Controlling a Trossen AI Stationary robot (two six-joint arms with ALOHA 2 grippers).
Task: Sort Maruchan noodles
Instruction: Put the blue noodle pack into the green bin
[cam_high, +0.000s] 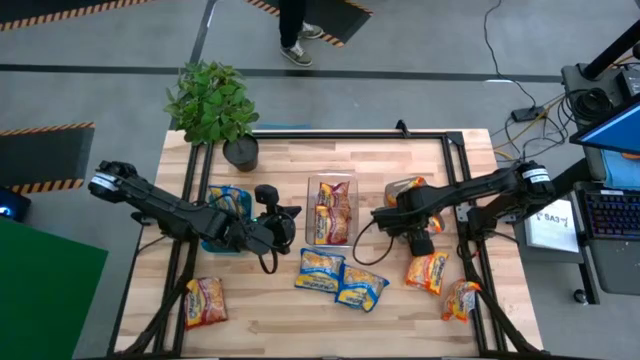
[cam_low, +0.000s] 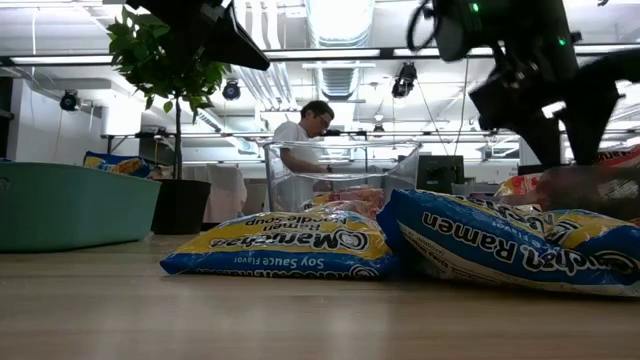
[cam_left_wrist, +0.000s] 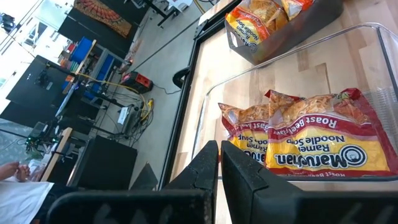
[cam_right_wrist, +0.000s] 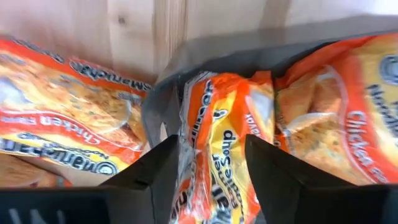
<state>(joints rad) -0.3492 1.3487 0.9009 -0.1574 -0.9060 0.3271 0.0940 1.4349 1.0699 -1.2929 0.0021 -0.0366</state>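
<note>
Nearest, low view: two blue-edged packets (cam_low: 290, 248) lie flat on the table (cam_low: 300, 320), touching; the one on the picture's right (cam_low: 520, 245) is cut off by the frame edge.
Right gripper (cam_right_wrist: 208, 158): fingers spread, an orange packet (cam_right_wrist: 217, 137) standing on edge between them; whether the pads touch it cannot be told.
Grey bin (cam_right_wrist: 163, 93): directly under the right gripper; only a corner of its wall shows in the wrist view, and the arm covers most of it from above (cam_high: 408, 190).
In the grey bin: a second orange packet (cam_right_wrist: 336, 112) just beside the one between the fingers, partly cut off.
Outside the bin wall: another orange packet (cam_right_wrist: 68, 106) on the wood, its lower part hidden by a finger.
Left gripper (cam_left_wrist: 219, 163): fingers pressed together, nothing between them; it hangs between the teal bin (cam_high: 212, 243) and the clear bin (cam_left_wrist: 373, 37).
Clear bin: just ahead of the left fingertips, holding maroon-edged packets (cam_left_wrist: 323, 134); count unclear, they overlap.
Teal bin: mostly hidden by the left arm from above; one packet (cam_high: 228, 198) shows in it.
Loose, near the right gripper: two orange packets (cam_high: 428, 270) (cam_high: 461, 299).
Loose, well apart from the left gripper: one maroon-edged packet (cam_high: 204, 300) by the table edge.
Plant (cam_high: 212, 105): at the table's far edge, behind the left arm.
Person (cam_low: 305, 140): in the room beyond, seen through the clear bin wall.
</note>
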